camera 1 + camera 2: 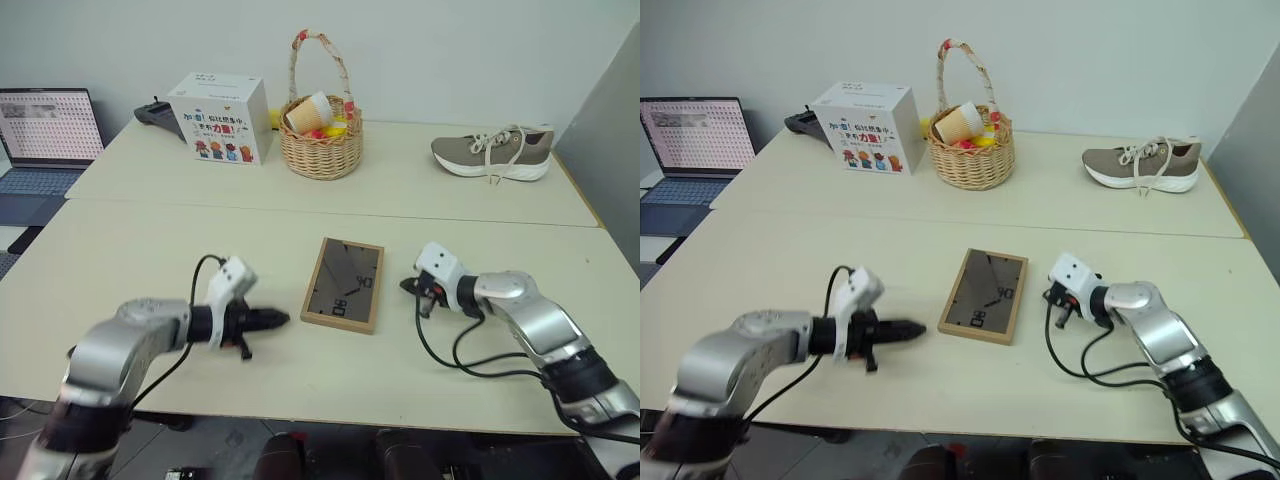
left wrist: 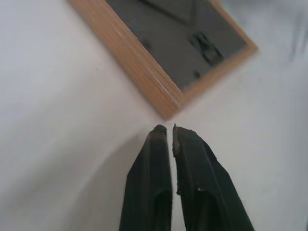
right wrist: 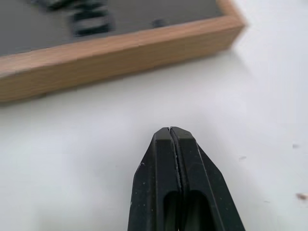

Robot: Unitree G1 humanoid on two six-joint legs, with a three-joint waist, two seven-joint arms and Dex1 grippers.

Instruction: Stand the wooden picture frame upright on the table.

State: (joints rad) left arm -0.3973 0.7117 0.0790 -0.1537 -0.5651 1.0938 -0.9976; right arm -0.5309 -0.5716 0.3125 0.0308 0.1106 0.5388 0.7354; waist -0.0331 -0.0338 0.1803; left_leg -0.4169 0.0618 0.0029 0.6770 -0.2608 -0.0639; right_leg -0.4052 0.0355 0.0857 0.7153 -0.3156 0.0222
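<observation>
Left gripper point(image 1: 272, 320), lower left: fingers parted by only a thin slit in its wrist view, holding nothing. Right gripper point(image 3: 170, 131) pressed shut, empty. Between them, centre, the wooden picture frame point(image 1: 344, 284) lies flat, back panel up, on the table point(image 1: 150, 250); wrist views resolve its back hardware.

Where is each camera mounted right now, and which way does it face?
Head stereo pair: looks forward and down over the pale cream table; both arms show, with the small light-wood picture frame lying flat between the left gripper and right gripper.
Left wrist: looks along its nearly closed black fingers at one frame corner.
Right wrist: looks along its shut fingers at the frame's wooden edge.
Shared: every view shows the frame's dark back panel.
</observation>
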